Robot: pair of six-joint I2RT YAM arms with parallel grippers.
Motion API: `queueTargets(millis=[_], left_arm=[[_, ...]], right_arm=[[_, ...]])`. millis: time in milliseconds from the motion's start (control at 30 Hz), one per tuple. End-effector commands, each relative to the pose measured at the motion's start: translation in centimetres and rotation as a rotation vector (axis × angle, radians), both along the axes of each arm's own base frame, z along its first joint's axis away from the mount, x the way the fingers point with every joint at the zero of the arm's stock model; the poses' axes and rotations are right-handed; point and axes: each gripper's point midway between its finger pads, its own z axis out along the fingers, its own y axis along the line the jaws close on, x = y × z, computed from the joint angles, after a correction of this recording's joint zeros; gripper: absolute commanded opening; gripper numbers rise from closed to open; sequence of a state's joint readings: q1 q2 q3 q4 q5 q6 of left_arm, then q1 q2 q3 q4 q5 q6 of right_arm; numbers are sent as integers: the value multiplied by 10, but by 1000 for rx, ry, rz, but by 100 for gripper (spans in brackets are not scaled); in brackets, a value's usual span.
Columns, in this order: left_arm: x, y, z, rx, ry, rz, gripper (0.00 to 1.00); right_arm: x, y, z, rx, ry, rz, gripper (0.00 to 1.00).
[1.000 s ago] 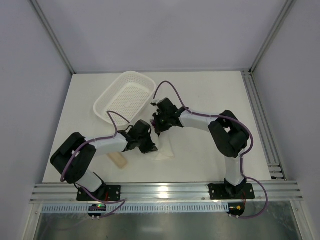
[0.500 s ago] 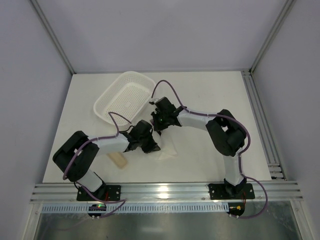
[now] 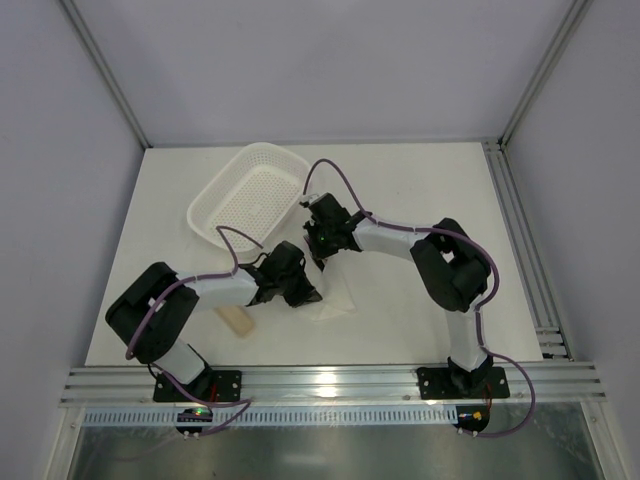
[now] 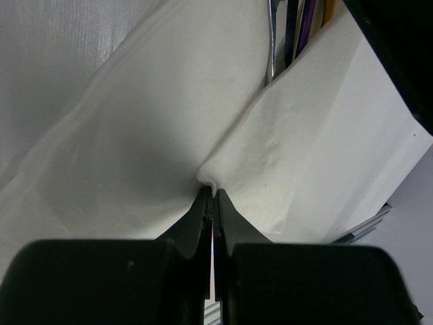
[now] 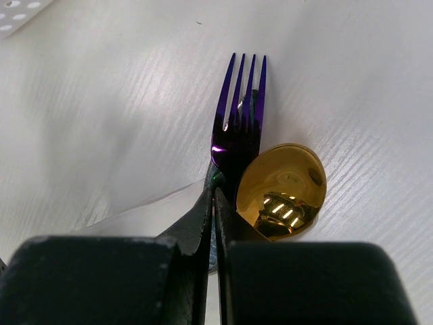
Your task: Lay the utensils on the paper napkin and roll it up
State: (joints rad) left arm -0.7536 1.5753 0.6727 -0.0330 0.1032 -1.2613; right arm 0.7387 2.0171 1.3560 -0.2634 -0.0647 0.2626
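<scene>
Right pincer [image 5: 215, 194] edged left, fork [image 5: 239, 125] at tips; left pincer [image 4: 212, 198] pinching napkin [image 4: 135, 142].

My left gripper [image 4: 211, 198] sits on a raised fold of the napkin [image 4: 135, 135], with the utensil handles [image 4: 298, 27] just behind that fold. My right gripper [image 5: 215, 196] is behind my left, at the fork [image 5: 238, 122]. The spoon [image 5: 281, 189] lies just beside the fork, touching it. The basket [image 3: 250, 195] stands behind and to the left of both grippers. The slab [image 3: 238, 320] lies on the table [image 3: 420, 180], left of the napkin.
</scene>
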Motion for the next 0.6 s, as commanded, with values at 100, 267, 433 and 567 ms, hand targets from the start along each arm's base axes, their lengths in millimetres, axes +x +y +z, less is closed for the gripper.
queueTargets(millis=[100, 267, 433, 567], left_arm=[[-20, 29, -32, 136, 68, 20, 0], [-20, 28, -33, 136, 72, 23, 0], [-20, 28, -33, 137, 71, 27, 0], [-20, 28, -32, 134, 69, 30, 0]], right_arm=[[12, 5, 17, 0, -65, -2, 4], [1, 17, 44, 87, -52, 50, 4], [-13, 19, 54, 121, -27, 87, 4], [-13, 22, 42, 104, -24, 88, 4]])
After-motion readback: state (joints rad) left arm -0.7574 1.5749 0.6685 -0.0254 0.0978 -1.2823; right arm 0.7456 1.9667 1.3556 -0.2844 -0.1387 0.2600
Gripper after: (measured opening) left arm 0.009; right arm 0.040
